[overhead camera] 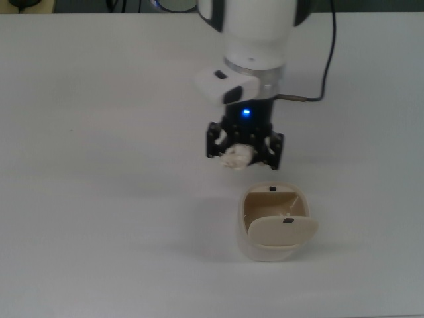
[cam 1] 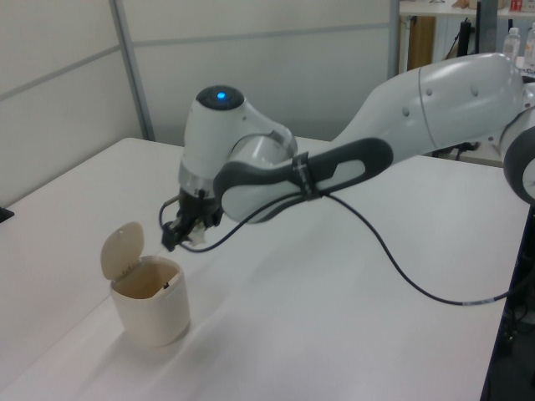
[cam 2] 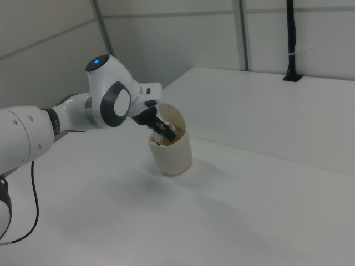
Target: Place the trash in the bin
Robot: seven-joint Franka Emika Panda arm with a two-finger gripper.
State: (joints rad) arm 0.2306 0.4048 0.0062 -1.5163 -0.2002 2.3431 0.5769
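Wide white worktop point(overhead camera: 86, 218) under a white Franka arm point(cam 1: 418, 109) reaching in from the left view's right. Cream bin point(overhead camera: 271, 225) upright on the worktop, flap lid point(overhead camera: 281, 232) swung open, tan inside showing. Tool point(overhead camera: 243, 154) raised off the worktop, just beyond the bin's far rim in the top view, clamped on the crumpled off-white paper wad point(overhead camera: 236, 156), held in the air.
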